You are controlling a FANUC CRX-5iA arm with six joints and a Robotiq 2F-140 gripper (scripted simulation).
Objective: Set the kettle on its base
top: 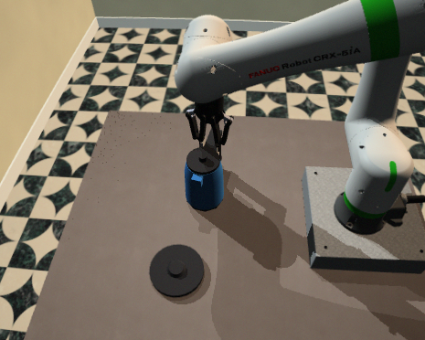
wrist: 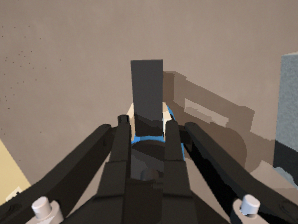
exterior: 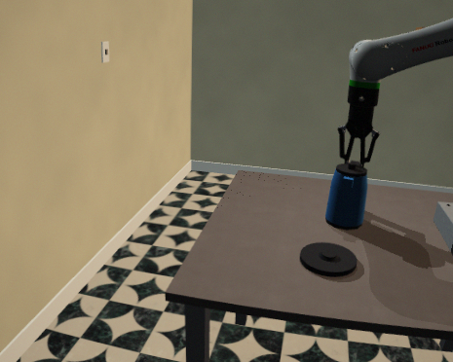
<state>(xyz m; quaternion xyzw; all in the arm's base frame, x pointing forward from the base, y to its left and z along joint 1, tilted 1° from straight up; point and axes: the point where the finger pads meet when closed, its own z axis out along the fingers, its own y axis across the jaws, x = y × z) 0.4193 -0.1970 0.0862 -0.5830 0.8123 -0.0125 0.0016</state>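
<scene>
The blue kettle (top: pixel 205 187) (exterior: pixel 346 199) (wrist: pixel 146 95) stands upright on the table, with a dark lid on top and a dark handle jutting out in the wrist view. My gripper (top: pixel 210 148) (exterior: pixel 356 162) (wrist: pixel 148 111) comes straight down from above and is shut on the kettle's handle. The round black base (top: pixel 176 270) (exterior: pixel 328 259) with its centre stud lies flat on the table nearer the front, apart from the kettle.
The arm's grey mounting block (top: pixel 365 228) (exterior: pixel 452 229) sits at the table's right side. The brown table (top: pixel 122 206) (exterior: pixel 257 243) has its edge at the left and front, with chequered floor below and walls behind.
</scene>
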